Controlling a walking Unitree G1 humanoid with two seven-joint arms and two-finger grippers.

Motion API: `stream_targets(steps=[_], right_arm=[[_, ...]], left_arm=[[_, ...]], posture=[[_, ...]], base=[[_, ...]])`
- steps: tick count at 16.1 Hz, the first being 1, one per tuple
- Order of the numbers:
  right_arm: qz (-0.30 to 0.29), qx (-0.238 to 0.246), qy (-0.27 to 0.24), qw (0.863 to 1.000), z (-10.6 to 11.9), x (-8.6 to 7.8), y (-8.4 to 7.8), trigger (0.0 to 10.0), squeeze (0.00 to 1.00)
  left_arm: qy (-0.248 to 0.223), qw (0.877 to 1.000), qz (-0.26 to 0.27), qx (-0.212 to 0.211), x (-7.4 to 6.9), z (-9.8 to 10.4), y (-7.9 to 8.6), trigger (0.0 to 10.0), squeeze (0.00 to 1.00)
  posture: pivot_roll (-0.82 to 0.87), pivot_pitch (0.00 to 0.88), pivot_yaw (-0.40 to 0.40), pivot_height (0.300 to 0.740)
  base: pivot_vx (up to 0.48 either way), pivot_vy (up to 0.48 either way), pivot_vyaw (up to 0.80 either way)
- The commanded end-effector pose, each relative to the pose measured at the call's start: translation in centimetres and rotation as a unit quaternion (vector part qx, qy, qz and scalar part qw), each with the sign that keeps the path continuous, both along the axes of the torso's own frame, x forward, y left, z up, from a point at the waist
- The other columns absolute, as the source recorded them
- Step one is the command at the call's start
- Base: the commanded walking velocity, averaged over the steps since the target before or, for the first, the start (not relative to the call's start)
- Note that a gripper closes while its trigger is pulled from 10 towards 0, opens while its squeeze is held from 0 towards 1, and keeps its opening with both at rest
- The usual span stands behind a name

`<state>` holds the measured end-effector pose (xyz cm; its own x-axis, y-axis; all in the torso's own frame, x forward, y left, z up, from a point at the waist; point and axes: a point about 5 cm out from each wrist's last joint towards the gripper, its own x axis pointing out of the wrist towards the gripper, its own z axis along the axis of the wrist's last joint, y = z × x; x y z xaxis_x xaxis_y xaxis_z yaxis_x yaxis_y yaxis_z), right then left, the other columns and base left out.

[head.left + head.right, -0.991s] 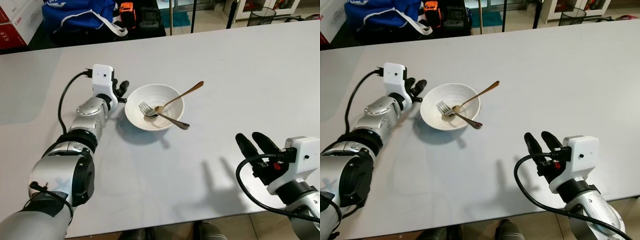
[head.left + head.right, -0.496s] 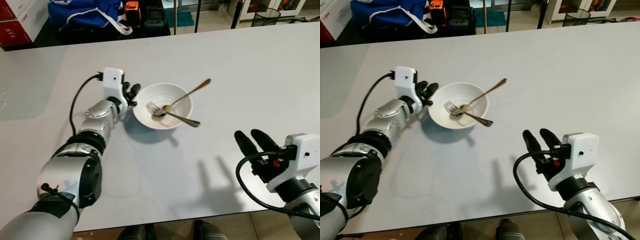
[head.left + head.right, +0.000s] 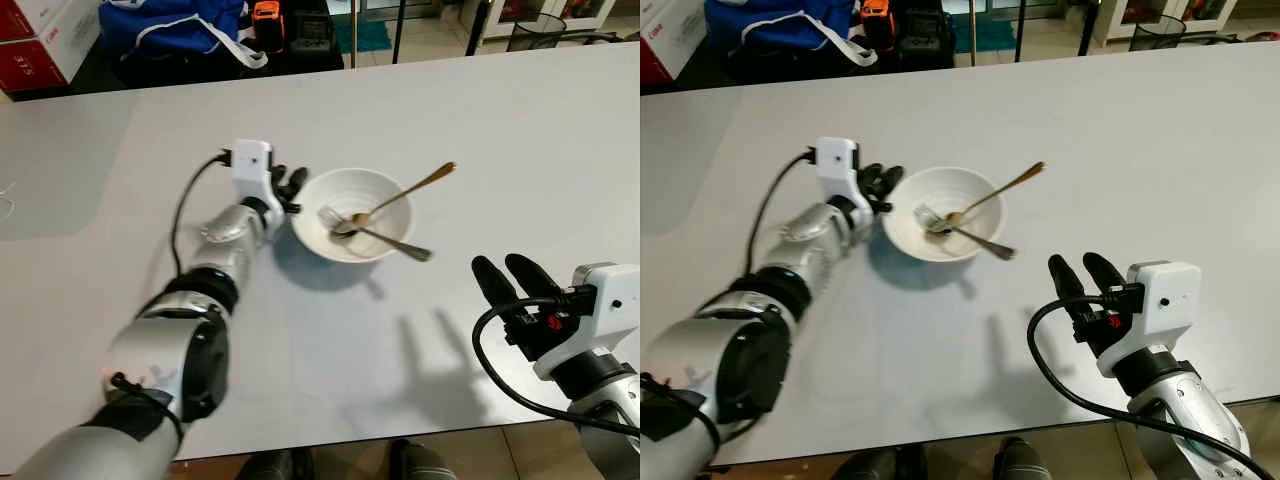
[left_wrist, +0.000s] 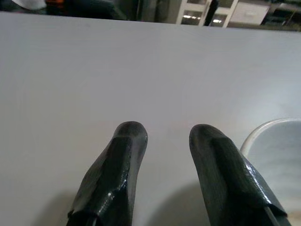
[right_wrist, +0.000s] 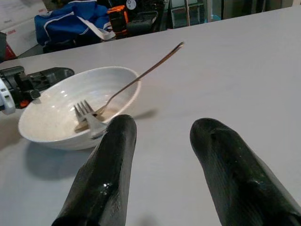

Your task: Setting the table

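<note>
White ceramic bowl sits mid-table with a fork and a gold spoon propped loosely inside. Left gripper pushes the bowl to the right at its rim, fingers spread; right gripper hovers apart, also spread. A careless nudge could tip the cutlery out.

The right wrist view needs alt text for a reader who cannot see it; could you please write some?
Two open black fingers of the right pincer hover over a grey table, to the right of a white bowl holding a fork and spoon.
</note>
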<state>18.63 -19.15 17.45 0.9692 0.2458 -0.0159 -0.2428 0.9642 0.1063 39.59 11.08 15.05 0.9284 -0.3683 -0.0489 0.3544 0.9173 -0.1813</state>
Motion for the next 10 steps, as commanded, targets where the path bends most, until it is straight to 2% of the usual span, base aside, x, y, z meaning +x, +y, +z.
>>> stream_targets(steps=[1,4,6,8,9,10], right_arm=[[-0.011,0.001,-0.002,1.000,0.1,-0.1,-0.2,10.0,0.00],[-0.048,0.001,-0.019,0.999,0.5,0.2,-1.2,10.0,0.00],[-0.053,0.001,-0.024,0.998,0.6,0.3,-1.3,10.0,0.00],[-0.054,0.002,-0.026,0.998,0.6,0.5,-1.3,10.0,0.00],[-0.056,0.004,-0.030,0.998,0.6,0.8,-1.2,10.0,0.00],[-0.056,0.004,-0.031,0.998,0.6,0.8,-1.2,10.0,0.00]], left_arm=[[0.010,1.000,-0.011,0.000,-0.2,-0.5,-0.9,10.0,0.00],[0.005,0.998,-0.066,0.020,-1.0,-1.2,-3.7,10.0,0.00],[0.000,0.994,-0.103,0.027,-1.6,-1.4,-5.3,10.0,0.00],[-0.005,0.991,-0.131,0.031,-1.9,-1.6,-6.4,10.0,0.00],[-0.016,0.987,-0.154,0.047,-2.3,-1.6,-7.4,10.0,0.00],[-0.019,0.987,-0.154,0.051,-2.3,-1.5,-7.5,10.0,0.00]], posture=[[-0.21,0.169,0.112,0.740],[-0.20,0.166,0.120,0.740],[-0.20,0.162,0.123,0.740],[-0.20,0.156,0.124,0.740],[-0.19,0.150,0.126,0.740],[-0.19,0.149,0.127,0.740]], base=[[0.000,0.000,0.00],[0.000,0.000,0.00],[0.000,0.000,0.00],[0.000,0.000,0.00],[0.000,0.000,0.00],[0.000,0.000,0.00]])
